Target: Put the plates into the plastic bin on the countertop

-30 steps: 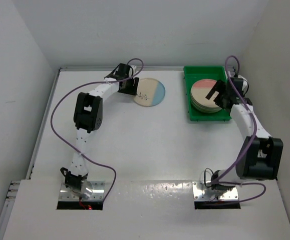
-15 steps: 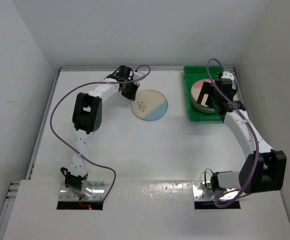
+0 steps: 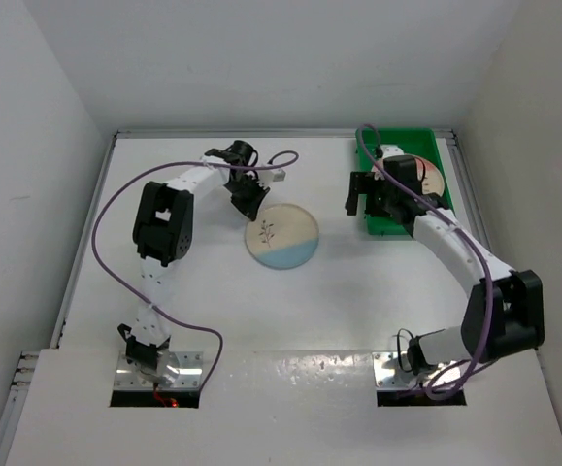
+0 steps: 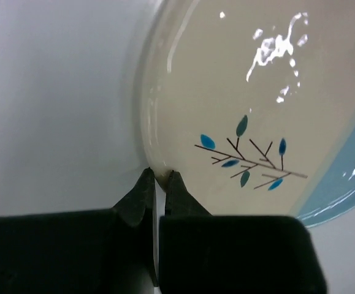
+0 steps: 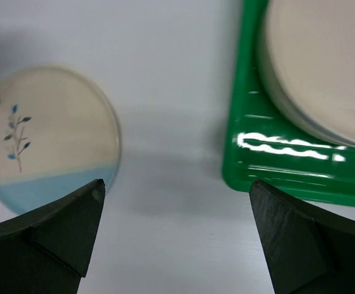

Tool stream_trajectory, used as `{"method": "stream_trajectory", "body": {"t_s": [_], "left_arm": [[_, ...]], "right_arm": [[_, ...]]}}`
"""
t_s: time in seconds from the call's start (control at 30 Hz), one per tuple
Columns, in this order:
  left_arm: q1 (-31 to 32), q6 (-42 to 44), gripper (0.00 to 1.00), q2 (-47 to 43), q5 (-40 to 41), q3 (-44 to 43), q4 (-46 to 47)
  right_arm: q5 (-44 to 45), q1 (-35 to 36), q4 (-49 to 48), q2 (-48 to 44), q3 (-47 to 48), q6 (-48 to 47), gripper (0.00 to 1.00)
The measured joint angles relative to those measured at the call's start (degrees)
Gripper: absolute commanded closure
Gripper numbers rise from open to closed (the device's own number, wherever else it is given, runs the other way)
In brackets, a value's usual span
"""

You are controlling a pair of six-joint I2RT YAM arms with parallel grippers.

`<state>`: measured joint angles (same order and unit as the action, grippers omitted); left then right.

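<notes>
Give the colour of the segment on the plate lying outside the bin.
Pale blue, on an otherwise cream plate; clearest in the left wrist view.

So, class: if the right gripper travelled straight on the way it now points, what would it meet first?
Probably bare countertop, in the gap between the blue-segment plate and the green bin; depth is unclear.

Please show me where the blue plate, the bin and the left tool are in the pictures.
blue plate (image 3: 281,237): top external view, on its cream middle.
bin (image 5: 244,122): right wrist view, on its green rim.
left tool (image 4: 159,175): left wrist view, between its fingertips, at the plate's rim.
</notes>
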<state>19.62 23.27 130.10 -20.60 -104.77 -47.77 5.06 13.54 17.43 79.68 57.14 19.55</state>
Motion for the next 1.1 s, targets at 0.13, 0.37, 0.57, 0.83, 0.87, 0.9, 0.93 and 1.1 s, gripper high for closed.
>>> {"method": "stream_trajectory", "body": {"t_s": [0.13,0.37,0.57,0.83,0.87,0.9,0.93,1.1], "left_arm": [[0.37,0.26,1.00,-2.49,-3.02,4.13,1.53],[2.29,5.55,1.00,-15.54,-2.69,12.92,0.63],[4.50,8.02,1.00,-23.50,-2.84,14.43,3.08],[4.72,7.21,1.00,-22.82,-1.86,18.53,4.26],[4.76,7.13,1.00,-22.80,-1.60,18.53,3.87],[4.76,7.13,1.00,-22.80,-1.09,18.53,3.74],[4.72,7.17,1.00,-22.71,-0.68,18.53,3.93],[4.68,7.08,0.99,-22.38,0.57,18.49,5.75]], "right_arm": [[-12.24,-0.33,-0.81,5.75,0.09,-0.09,0.01],[-25.88,1.95,-4.04,12.46,-0.02,-0.26,0.29],[-35.19,4.48,-10.62,21.38,-0.02,1.46,0.11],[-43.60,10.25,-21.22,28.44,-2.12,7.41,0.80],[-44.11,10.45,-22.40,28.65,-2.78,8.46,0.86],[-46.03,10.51,-23.61,28.94,-3.58,10.58,0.92],[-47.87,10.60,-24.98,29.05,-4.31,12.02,1.00],[-48.94,10.01,-28.09,28.72,-5.07,13.86,1.00]]}}
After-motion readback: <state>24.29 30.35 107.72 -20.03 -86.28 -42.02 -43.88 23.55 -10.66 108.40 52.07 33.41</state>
